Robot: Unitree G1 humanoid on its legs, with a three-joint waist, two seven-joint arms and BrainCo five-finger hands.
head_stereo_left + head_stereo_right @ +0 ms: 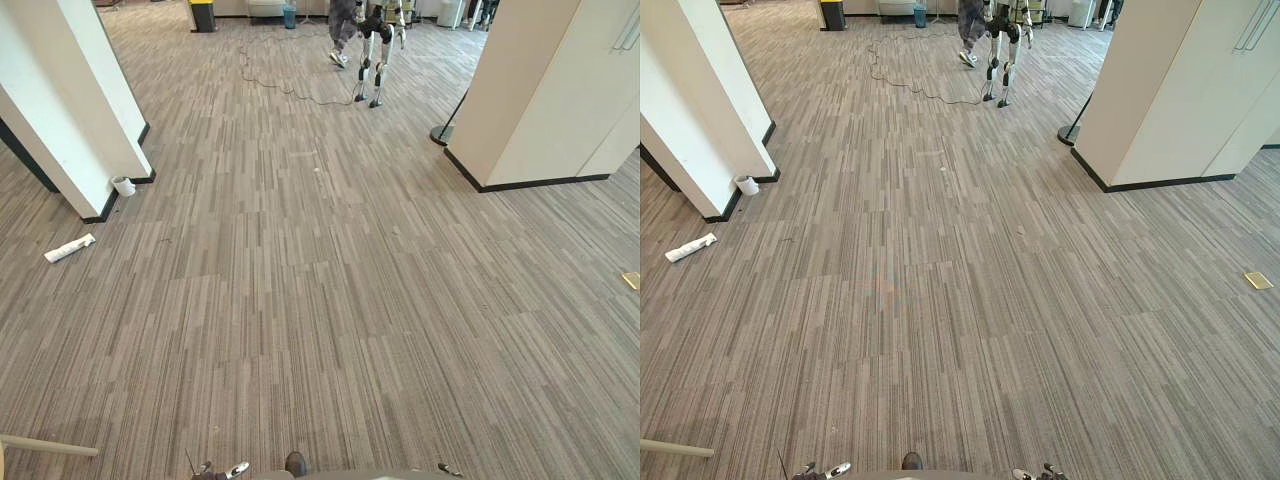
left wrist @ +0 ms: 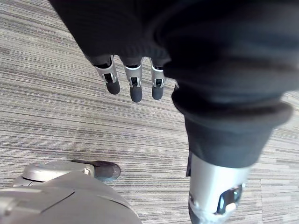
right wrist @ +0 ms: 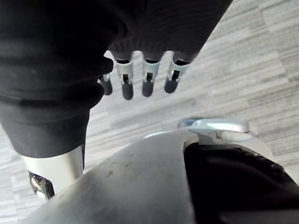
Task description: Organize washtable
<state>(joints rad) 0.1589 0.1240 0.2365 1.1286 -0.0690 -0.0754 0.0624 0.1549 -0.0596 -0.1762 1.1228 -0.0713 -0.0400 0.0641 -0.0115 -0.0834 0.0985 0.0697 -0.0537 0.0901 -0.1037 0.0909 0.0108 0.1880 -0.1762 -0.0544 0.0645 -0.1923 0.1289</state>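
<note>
My left hand (image 2: 136,87) hangs beside my body over grey striped carpet, its fingers straight and relaxed with nothing in them. My right hand (image 3: 147,82) hangs the same way on the other side, fingers loose and holding nothing. Ahead lies a wide stretch of carpet floor (image 1: 320,280).
White pillars (image 1: 75,120) stand at the left and a white cabinet wall (image 1: 550,90) at the right. A white paper roll (image 1: 69,248) and a small white cup (image 1: 123,185) lie near the pillar. Far ahead stand another humanoid robot (image 1: 378,50) and a person's legs (image 1: 342,30).
</note>
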